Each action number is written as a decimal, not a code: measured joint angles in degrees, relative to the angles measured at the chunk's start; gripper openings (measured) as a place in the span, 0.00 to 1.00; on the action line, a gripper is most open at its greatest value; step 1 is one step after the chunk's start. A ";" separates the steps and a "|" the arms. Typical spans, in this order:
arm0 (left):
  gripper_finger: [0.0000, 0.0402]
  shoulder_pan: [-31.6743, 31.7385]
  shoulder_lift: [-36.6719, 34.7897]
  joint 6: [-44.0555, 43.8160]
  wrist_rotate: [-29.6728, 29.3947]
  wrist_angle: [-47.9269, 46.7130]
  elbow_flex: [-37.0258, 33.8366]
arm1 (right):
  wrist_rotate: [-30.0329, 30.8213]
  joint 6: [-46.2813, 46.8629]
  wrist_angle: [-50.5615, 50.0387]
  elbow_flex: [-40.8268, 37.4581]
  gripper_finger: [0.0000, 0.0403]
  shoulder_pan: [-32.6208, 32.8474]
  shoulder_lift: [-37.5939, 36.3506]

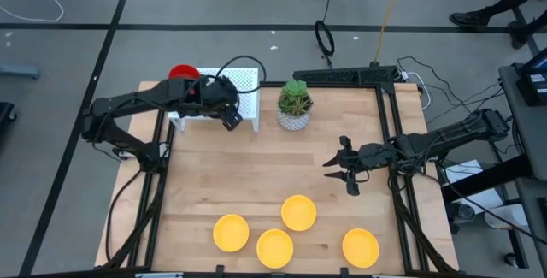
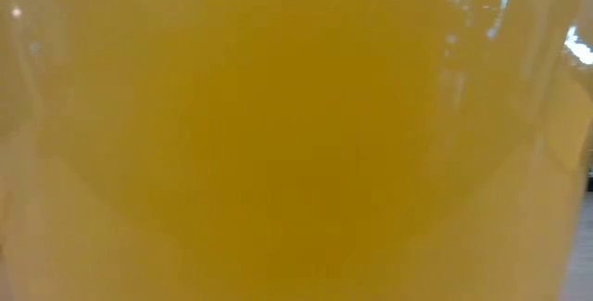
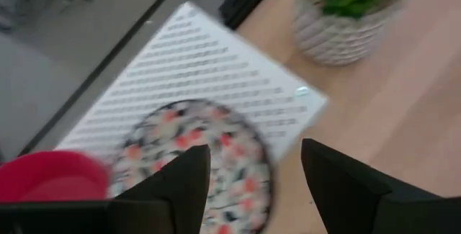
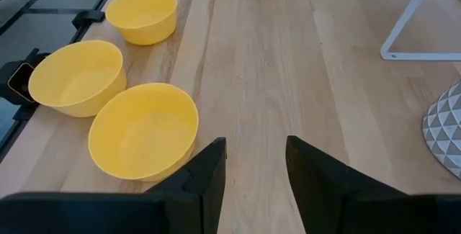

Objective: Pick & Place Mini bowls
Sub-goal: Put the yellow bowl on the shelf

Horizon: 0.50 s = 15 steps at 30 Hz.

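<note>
Four yellow bowls [image 1: 298, 212] sit in a loose row along the near edge of the wooden table [image 1: 222, 175], one of them so close to the low camera that it fills that view with yellow [image 2: 278, 134]. Most of the tabletop between that row and the far edge lies bare. At the far left corner stands a white perforated rack [image 1: 244, 85], and on it rest a floral-patterned bowl [image 3: 198, 151] and, just beside it, a red bowl [image 1: 183, 73]. A potted plant [image 1: 295, 105] stands near the rack's right side, at the far edge. The left gripper [image 3: 252, 183] hovers above the rack with its arm reaching in from the left; its fingers stand well apart over the floral bowl and grip nothing. The right gripper [image 1: 346, 175] hangs over the bare right half of the table, arm stretched in from the right edge, fingers parted and empty, pointing left across the table, with the yellow bowls off to the side, well clear of them.
</note>
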 joint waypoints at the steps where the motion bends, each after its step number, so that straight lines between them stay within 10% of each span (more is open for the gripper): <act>1: 0.56 -0.55 0.00 -0.40 1.23 1.20 -0.01 | -0.06 0.01 0.22 0.00 0.33 0.00 -0.01; 15: 0.56 -13.74 5.19 -2.33 13.03 15.17 -0.02 | -0.03 5.18 4.71 0.00 0.33 8.50 6.79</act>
